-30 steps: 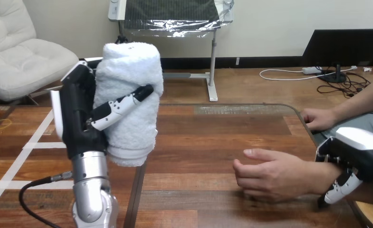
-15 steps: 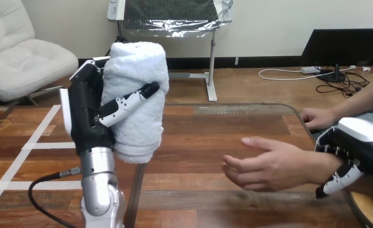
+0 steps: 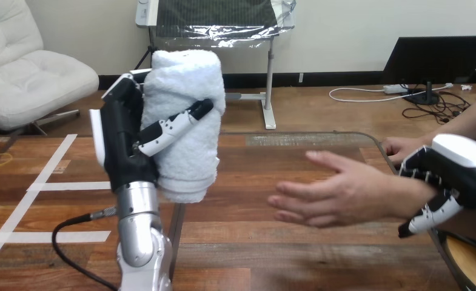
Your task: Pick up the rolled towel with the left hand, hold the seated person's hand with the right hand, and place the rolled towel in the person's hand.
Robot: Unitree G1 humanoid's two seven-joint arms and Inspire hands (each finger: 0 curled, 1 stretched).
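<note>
Wooden table (image 3: 271, 163) spans the scene. Above its left side, 1 rolled towel (image 3: 187, 115) stands upright, the left hand (image 3: 121, 139) wrapped round it with fingers and thumb. From the right, the person's hand (image 3: 344, 195) reaches in, well apart from the towel. On the person's wrist (image 3: 410, 200) sits the right hand (image 3: 453, 173), fingers apparently curled round it.

A towel held up, and a wrist held.
The left hand (image 3: 121, 142) holds the towel (image 3: 187, 109) standing up, high over the left side of the surface (image 3: 271, 163), with its thumb (image 3: 174, 124) across the front. The right hand (image 3: 450, 176) is at the right edge, its fingers (image 3: 426, 219) curled round the person's wrist (image 3: 414, 197). The person's hand (image 3: 338, 194) is open above the surface and points left at the towel, not touching it. The person's other hand (image 3: 405, 147) rests at the far right edge.
</note>
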